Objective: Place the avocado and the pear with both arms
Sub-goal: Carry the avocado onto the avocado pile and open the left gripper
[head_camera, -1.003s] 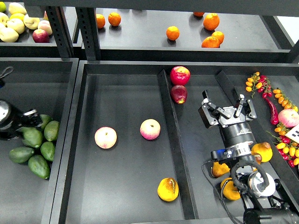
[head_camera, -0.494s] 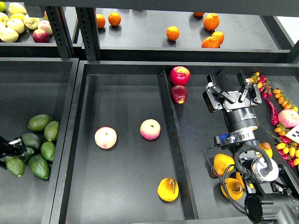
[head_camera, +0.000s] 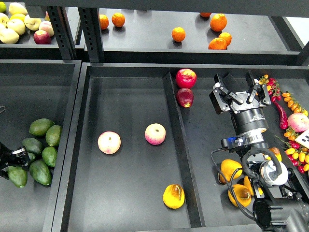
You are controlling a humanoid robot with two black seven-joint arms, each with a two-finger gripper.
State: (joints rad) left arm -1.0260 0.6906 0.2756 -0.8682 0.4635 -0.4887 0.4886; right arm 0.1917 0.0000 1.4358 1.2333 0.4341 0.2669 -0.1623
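The pear (head_camera: 173, 195), yellow-orange with a reddish-brown blotch, lies alone at the front right of the middle bin (head_camera: 130, 92). My right gripper (head_camera: 240, 93) is open and empty, well above and to the right of it, over the right bin. Several green avocados (head_camera: 40, 126) lie in a pile in the left bin; a dark one (head_camera: 18, 176) lies just below my left gripper (head_camera: 14, 157). That gripper is small and dark at the left edge, and its fingers cannot be told apart.
Two pink-yellow peaches (head_camera: 109, 142) (head_camera: 155, 134) lie mid-bin. Two red apples (head_camera: 186, 78) sit at the back by the divider (head_camera: 179, 145). More pears (head_camera: 231, 169) lie under my right arm. Chillies and small tomatoes (head_camera: 289, 104) are at the right; oranges (head_camera: 178, 34) on the shelf.
My left arm has drawn back down to the left edge, off the avocado pile; one avocado shifted down-left. My right gripper has risen toward the back of its bin, still open.
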